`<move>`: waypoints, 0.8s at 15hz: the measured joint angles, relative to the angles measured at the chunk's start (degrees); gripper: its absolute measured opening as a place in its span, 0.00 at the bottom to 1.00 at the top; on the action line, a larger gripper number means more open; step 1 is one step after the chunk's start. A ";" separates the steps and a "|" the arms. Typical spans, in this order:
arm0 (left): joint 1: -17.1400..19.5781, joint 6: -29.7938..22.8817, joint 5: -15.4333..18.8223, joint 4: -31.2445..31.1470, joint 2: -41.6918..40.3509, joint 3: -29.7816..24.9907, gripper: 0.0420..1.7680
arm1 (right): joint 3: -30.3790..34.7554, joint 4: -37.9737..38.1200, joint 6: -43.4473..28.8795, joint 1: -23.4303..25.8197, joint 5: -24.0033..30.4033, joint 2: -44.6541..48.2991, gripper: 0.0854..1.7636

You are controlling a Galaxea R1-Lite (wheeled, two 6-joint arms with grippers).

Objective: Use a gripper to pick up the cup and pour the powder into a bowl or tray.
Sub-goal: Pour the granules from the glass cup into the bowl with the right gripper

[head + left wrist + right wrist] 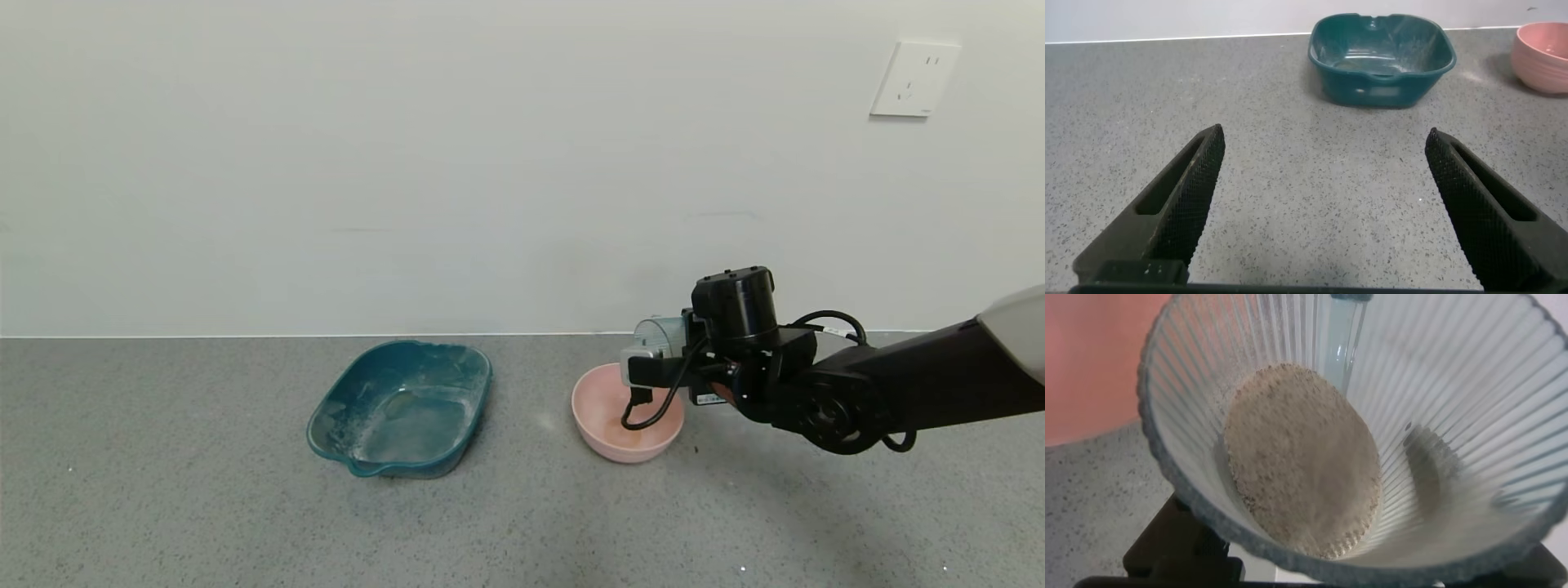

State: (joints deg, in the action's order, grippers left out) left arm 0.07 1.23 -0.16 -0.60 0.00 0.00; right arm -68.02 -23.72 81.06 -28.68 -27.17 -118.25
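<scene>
Ribbed pale plastic cup (660,334): right gripper (653,369) is clamping it sideways above the pink bowl (591,408), toward the counter's right rear edge. Likely light, thin-walled, slippery; mid-wall hold seems best. Left gripper (1323,212) is idling, jaws wide apart, facing the teal tray (1382,55).

On the tabletop (163,490): tray (400,408) to the left, bowl (624,416) to the right, near each other but apart, both close to the wall (490,163) behind. Above the bowl's far right rim: cup (661,336), tipped on its side in the right pincer (653,363), mouth facing toward the tray's side. Inside the cup: powder (1302,461) against its base. High on the wall, far right: socket (914,79). Left pincer (1323,212) well above the tabletop, nearer than the tray, tray and bowl beyond it.
</scene>
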 joint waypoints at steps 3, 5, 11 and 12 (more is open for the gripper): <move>0.00 -0.02 0.00 0.00 0.00 0.00 1.00 | 0.20 0.05 3.18 -0.94 -1.71 0.00 0.75; 0.00 -0.02 0.00 0.00 0.00 0.00 1.00 | 0.20 0.16 4.52 -1.35 -2.04 -0.05 0.75; 0.00 -0.02 0.00 0.00 0.00 0.00 1.00 | 0.20 0.27 8.63 -2.32 -4.41 -0.24 0.75; 0.00 0.00 0.00 0.00 0.00 0.00 1.00 | 0.20 0.20 9.30 -2.54 -5.53 -0.30 0.75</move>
State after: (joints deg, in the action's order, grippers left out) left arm 0.07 1.23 -0.16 -0.60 0.00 0.00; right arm -67.83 -23.53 90.36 -31.22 -32.71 -118.55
